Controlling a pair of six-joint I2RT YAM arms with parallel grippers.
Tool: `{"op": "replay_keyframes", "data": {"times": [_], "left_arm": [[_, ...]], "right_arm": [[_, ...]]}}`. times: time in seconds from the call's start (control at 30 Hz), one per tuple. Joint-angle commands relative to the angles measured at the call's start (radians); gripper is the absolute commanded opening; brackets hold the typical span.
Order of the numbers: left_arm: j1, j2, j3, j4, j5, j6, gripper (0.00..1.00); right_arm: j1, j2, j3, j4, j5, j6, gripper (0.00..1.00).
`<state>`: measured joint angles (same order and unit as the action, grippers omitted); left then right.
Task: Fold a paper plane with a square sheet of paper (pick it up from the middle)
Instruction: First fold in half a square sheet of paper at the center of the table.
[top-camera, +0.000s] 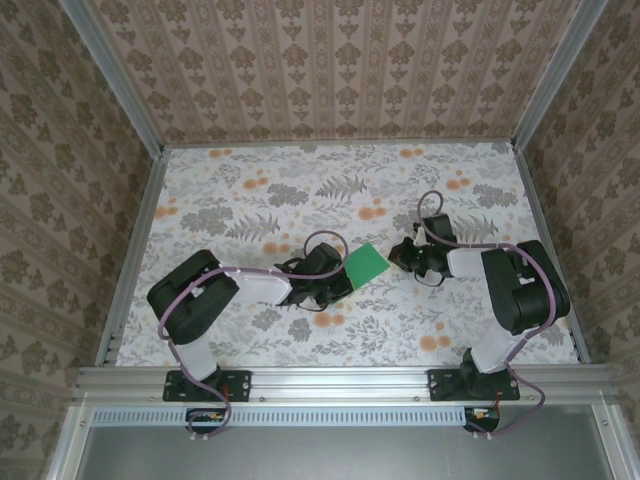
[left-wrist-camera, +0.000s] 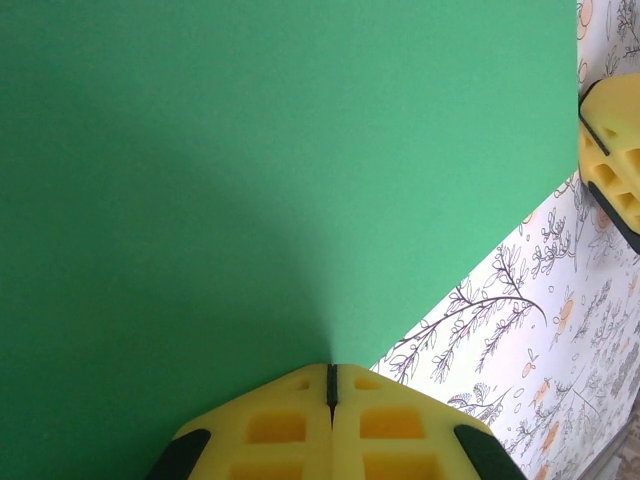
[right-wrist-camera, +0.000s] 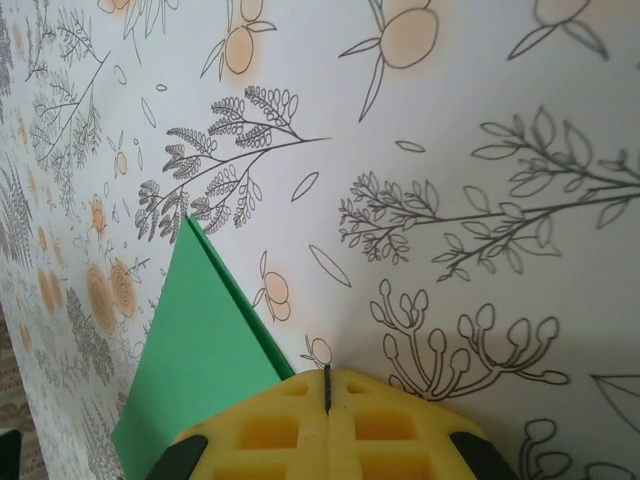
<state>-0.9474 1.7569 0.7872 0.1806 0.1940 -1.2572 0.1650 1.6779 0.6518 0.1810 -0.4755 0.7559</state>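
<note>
The folding looks barely begun. The square sheet of paper (top-camera: 366, 263) sits about midway between the left and right edges of the worktop (top-camera: 240, 185), a little nearer the near edge than the far one, and in the overhead view it reads as one plain green square with no point and no wings. The left gripper (left-wrist-camera: 331, 385) has its yellow fingers pressed together on the sheet's left edge, and in the left wrist view the paper rises straight out of the seam between them. The right gripper (right-wrist-camera: 327, 390) is also pressed closed, just beside the sheet's right corner. Whether it pinches that corner I cannot tell, since the green edge ends right at its fingers. A darker band along that edge is a second layer of paper, so by my reading the sheet is already folded over. Nothing else lies on the printed surface. The purple cables (top-camera: 325, 240) looping over both wrists and the closeness of the two grippers look like the only likely hindrances.
</note>
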Motion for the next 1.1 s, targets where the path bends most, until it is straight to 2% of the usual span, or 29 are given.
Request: {"op": "replay_keyframes", "data": {"times": [0.0,0.17,0.27,0.4,0.53,0.77,0.97,1.07], "left_arm": [[0.008,0.015,-0.015,-0.169,-0.022,0.015,0.00],[0.041,0.023,0.020,-0.215,0.036,0.153,0.00],[0.065,0.021,0.044,-0.275,0.064,0.295,0.00],[0.102,0.025,0.058,-0.331,0.115,0.457,0.00],[0.140,0.030,0.067,-0.329,0.168,0.543,0.00],[0.146,0.033,0.114,-0.365,0.169,0.614,0.00],[0.148,0.026,0.130,-0.374,0.148,0.610,0.00],[0.147,0.003,0.136,-0.360,0.139,0.567,0.00]], "right_arm": [[-0.006,-0.070,-0.009,-0.021,0.005,-0.019,0.03],[0.003,-0.192,-0.078,-0.022,-0.015,0.003,0.03],[0.024,-0.247,-0.118,-0.032,-0.015,0.023,0.03],[0.105,-0.260,-0.142,-0.017,-0.001,0.078,0.03],[0.201,-0.216,-0.132,0.041,0.043,0.140,0.03],[0.303,-0.089,-0.049,0.088,0.108,0.207,0.02],[0.318,-0.038,-0.073,0.111,0.160,0.254,0.02],[0.318,-0.044,-0.104,0.109,0.186,0.275,0.02]]}}
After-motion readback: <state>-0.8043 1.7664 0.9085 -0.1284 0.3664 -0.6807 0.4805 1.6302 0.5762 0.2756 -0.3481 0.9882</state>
